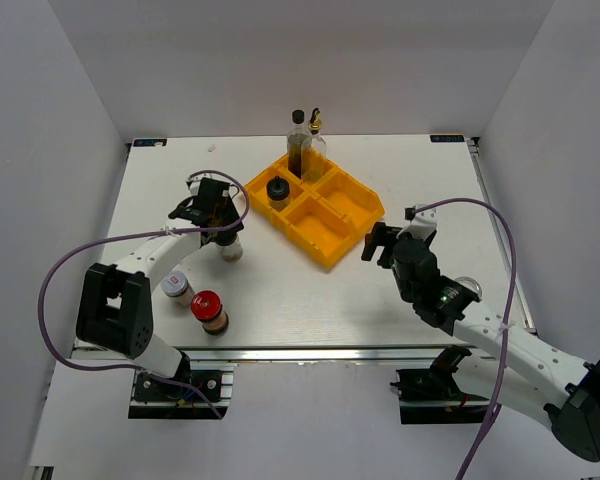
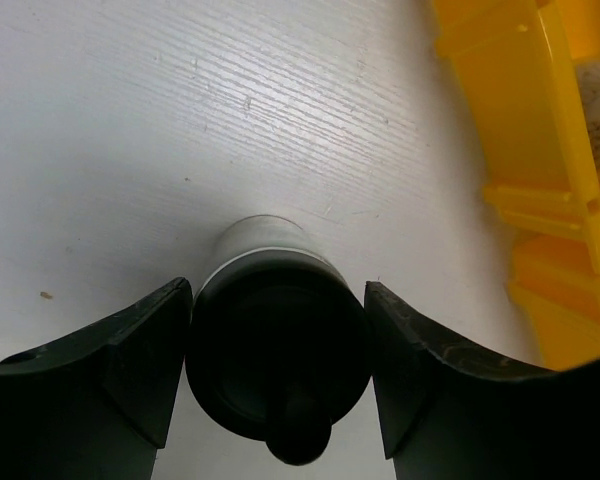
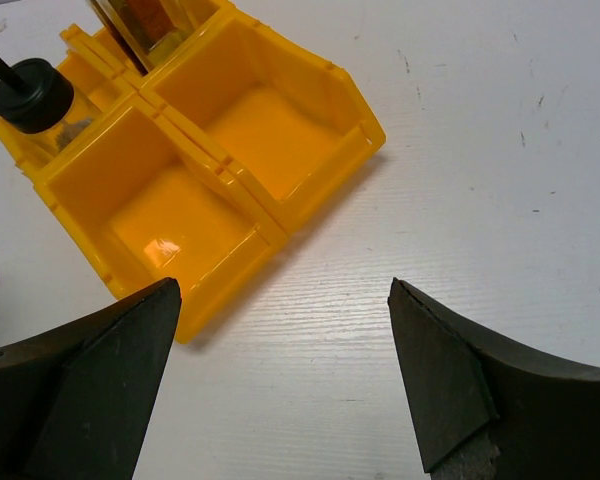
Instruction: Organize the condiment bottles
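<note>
Black-lidded and clear-bodied, one black-lidded jar point(image 2: 275, 340) stands upright on the table left of the tray. The left hand point(image 2: 277, 300) is clenched on it, one finger pressed to each side of the lid.

Counting the condiment bottles, I make out six for certain. There are two tall ones and four short jars.
- The tall dark-brown bottle point(image 1: 298, 145) and the tall clear bottle with a gold spout point(image 1: 315, 135) stand side by side in the tray's far compartment.
- A second black-lidded jar point(image 1: 278, 190) sits in the left compartment.
- A silver-lidded jar point(image 1: 177, 284) and a red-lidded jar point(image 1: 208, 305) stand just beside each other on the table's near left, well apart from the tray.

A rounded clear thing point(image 1: 466, 288) peeks out from behind the right arm. I cannot tell what it is.

There is one yellow tray point(image 1: 352, 205), with four compartments, set cornerwise at mid-table. The right hand point(image 3: 283, 290) hovers near its right corner, released, fingers spread wide with nothing between them.

There are two white arms, each trailing one purple cable point(image 1: 45, 300).

The table point(image 1: 300, 300) is white with a fine wood grain, and a metal rail runs along its near edge. Plain pale walls close it in at the back and on both sides.
</note>
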`<state>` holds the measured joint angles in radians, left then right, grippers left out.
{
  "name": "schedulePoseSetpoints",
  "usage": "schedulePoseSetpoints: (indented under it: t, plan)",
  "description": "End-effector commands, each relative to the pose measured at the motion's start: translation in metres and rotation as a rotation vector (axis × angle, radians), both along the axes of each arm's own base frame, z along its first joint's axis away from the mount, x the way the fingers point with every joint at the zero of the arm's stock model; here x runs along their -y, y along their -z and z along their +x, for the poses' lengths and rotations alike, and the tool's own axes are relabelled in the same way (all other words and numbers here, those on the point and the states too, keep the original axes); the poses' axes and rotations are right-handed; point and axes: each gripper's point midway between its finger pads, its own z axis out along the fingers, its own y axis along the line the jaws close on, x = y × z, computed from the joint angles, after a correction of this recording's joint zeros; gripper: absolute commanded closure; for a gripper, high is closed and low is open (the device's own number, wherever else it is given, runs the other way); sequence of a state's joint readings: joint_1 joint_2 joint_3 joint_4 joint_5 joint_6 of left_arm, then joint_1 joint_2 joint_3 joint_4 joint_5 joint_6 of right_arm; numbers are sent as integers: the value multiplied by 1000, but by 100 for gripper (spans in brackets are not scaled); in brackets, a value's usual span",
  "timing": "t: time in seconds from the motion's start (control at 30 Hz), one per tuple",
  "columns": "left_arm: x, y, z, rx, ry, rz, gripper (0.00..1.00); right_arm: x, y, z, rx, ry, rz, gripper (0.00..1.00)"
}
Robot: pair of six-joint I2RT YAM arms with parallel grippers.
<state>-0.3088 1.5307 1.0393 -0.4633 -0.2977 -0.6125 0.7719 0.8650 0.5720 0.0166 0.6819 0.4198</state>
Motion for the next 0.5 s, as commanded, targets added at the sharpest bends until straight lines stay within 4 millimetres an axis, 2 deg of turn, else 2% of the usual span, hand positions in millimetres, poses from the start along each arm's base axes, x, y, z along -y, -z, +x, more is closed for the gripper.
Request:
schedulePoseSetpoints:
  t: [0.0,0.13,0.2,0.23,0.27,0.3,0.37,0.4,0.47]
  plan:
    - [9,-15,8,35,23,-46,40,3,-11,8,36,53,29,11]
    - [5,-24,11,47,12,-20,60,5,-10,9,36,65,21,11]
    - [4,-38,18,77,8,-10,67,8,-10,9,36,80,20,11]
    - [4,-44,22,90,11,-9,76,8,-9,9,37,81,21,11]
    - [5,-60,32,128,6,-12,80,9,-10,8,39,84,20,11]
    - [5,-64,36,134,8,-7,83,10,-10,8,42,86,18,11]
    - [8,-78,47,163,16,-5,85,11,-9,8,43,90,13,11]
    - [9,-97,57,200,13,0,85,12,-8,9,43,93,10,11]
    - [9,-105,70,218,6,12,85,12,-7,9,42,94,3,11]
